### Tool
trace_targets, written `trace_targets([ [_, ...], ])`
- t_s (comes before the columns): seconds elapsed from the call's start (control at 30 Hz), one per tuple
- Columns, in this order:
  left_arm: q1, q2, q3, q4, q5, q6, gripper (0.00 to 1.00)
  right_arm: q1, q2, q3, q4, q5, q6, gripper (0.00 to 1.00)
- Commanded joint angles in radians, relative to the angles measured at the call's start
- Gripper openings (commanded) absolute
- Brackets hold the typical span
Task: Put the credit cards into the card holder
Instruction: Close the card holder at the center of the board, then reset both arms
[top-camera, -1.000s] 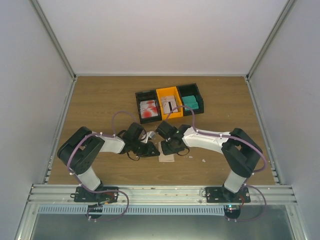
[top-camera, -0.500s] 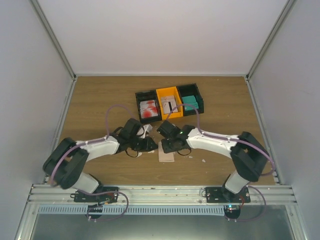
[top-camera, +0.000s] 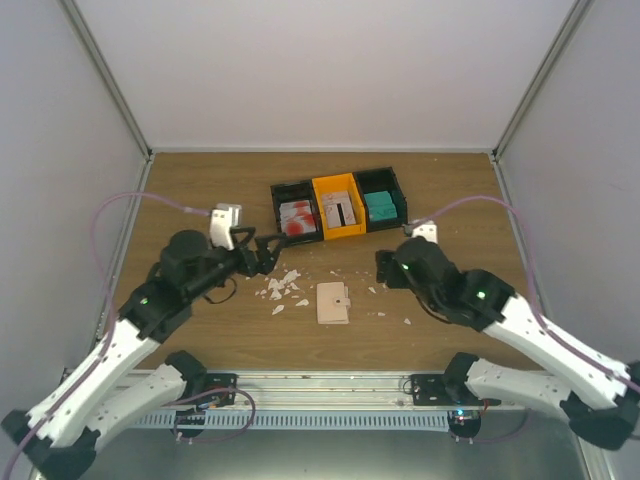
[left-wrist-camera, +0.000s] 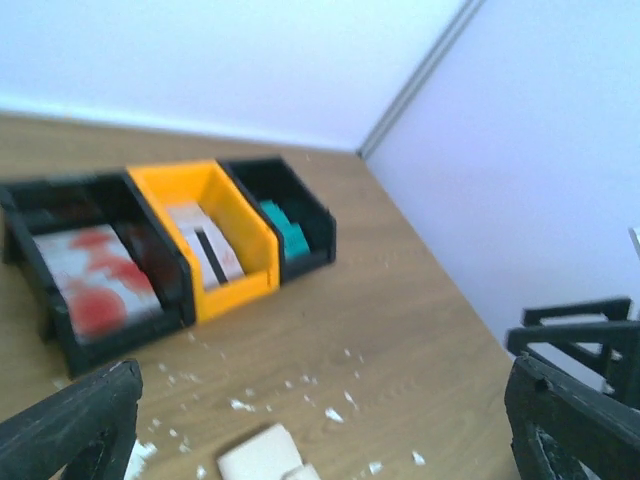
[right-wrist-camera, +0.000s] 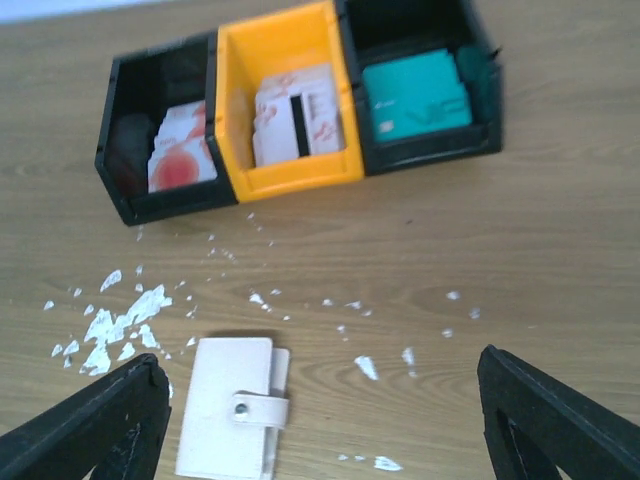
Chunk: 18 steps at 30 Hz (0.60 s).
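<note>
The card holder (top-camera: 333, 302) is a beige wallet lying flat on the table, folded shut with its snap tab across the front (right-wrist-camera: 228, 420); only a corner of it (left-wrist-camera: 262, 455) shows in the left wrist view. The credit cards sit in the bins: red-and-white ones (top-camera: 297, 220) (right-wrist-camera: 180, 150), pale ones with a dark stripe (top-camera: 338, 209) (right-wrist-camera: 297, 125), and teal ones (top-camera: 381, 205) (right-wrist-camera: 415, 108). My left gripper (top-camera: 268, 250) (left-wrist-camera: 320, 400) hangs open to the left of the wallet, holding nothing. To the wallet's right, my right gripper (top-camera: 390, 268) (right-wrist-camera: 320, 405) is open and empty too.
The three joined bins, black (top-camera: 295, 190), orange (top-camera: 335, 183) and black (top-camera: 385, 178), stand behind the wallet. Small white scraps (top-camera: 280, 290) are strewn over the wood between wallet and bins. The enclosure walls rise at the left, right and back.
Both arms have drawn back and up from the wallet, left arm leftwards, right arm rightwards. Both grippers have opened wide. The wallet now lies uncovered.
</note>
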<state>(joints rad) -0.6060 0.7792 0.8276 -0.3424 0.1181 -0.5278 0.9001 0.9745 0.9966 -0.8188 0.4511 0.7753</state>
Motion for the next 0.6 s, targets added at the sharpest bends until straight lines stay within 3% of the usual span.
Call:
trace_targets([
  [0.0,-0.003,-0.079,0.078,-0.157,-0.196,0.083,0.99,-0.006,-0.150,0.001,-0.129,0.149,0.018,0.86],
  [0.3,-0.002,-0.229,0.157,-0.248,-0.327,0.196,0.99,-0.006,-0.292,0.079,-0.295,0.262,0.076,0.90],
  [0.57,-0.003,-0.335,0.204,-0.297,-0.431,0.248,0.99,-0.006,-0.332,0.121,-0.284,0.303,0.014,1.00],
])
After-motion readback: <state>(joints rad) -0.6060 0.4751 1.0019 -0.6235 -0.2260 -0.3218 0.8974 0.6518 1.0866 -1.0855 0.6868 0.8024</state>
